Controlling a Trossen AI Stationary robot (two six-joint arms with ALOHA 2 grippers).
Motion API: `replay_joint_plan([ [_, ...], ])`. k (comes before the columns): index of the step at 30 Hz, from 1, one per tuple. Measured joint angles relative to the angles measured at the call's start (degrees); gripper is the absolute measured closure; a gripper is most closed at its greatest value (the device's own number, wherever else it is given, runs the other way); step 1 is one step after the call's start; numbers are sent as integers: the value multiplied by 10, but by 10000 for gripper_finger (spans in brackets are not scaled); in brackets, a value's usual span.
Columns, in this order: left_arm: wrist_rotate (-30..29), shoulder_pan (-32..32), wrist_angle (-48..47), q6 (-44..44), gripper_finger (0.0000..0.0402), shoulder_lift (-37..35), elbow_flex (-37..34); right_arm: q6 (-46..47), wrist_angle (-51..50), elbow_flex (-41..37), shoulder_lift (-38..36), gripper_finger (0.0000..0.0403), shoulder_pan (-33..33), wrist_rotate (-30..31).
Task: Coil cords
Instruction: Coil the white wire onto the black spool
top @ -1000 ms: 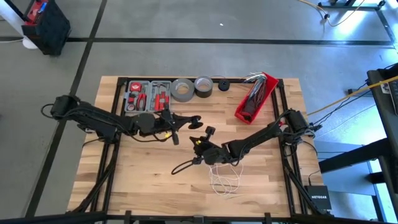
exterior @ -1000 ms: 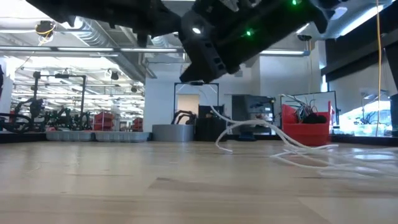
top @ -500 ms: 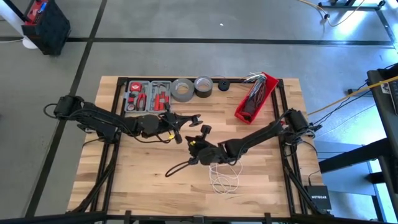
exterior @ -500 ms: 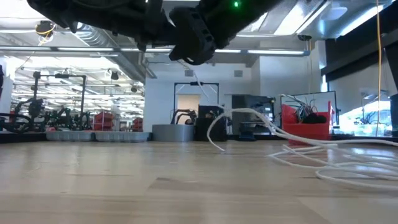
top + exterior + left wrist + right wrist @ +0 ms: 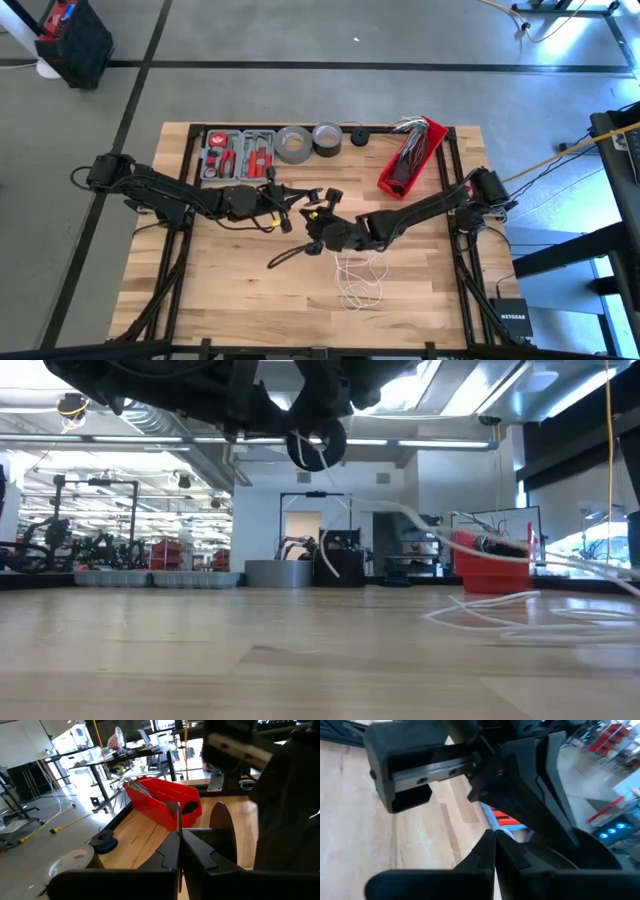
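The white cord (image 5: 360,282) lies in loose loops on the wooden table, and one strand rises from them (image 5: 420,520). Its round black puck (image 5: 318,445) hangs high over the table's middle and also shows in the left wrist view (image 5: 222,835). My right gripper (image 5: 322,228) is shut on the cord close to the puck. My left gripper (image 5: 318,193) is shut and holds the puck by its rim, tip to tip with the right one. The right arm's own thin dark cable hangs in the air by the right gripper. My right gripper pinches the white cord between its two fingertips (image 5: 492,826), close to the puck end. That end is lifted clear; the strand (image 5: 470,545) slopes down to the loops on the table. My left gripper holds the puck.
Along the far edge stand a grey tool tray (image 5: 238,153), two tape rolls (image 5: 295,143) (image 5: 327,136), a small black roll (image 5: 359,138) and a red bin of cables (image 5: 410,158). Bare wood lies at the near left of the table.
My right gripper has gone up and toward the far edge, closing on my left gripper, carrying the white cord. The white strand has been drawn up off the table, and the loops have shifted a little. The arm's dark cable has moved along with the gripper.
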Motion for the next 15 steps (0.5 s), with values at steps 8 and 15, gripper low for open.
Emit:
replay_joint_plan([
  [8, 0, 3, 14, -41, 400, 0, 0, 25, 27, -1, 18, 398, -16, -95],
  [15, 2, 7, -7, -14, 400, 0, 0, 2, -13, 22, -6, 398, -16, -29],
])
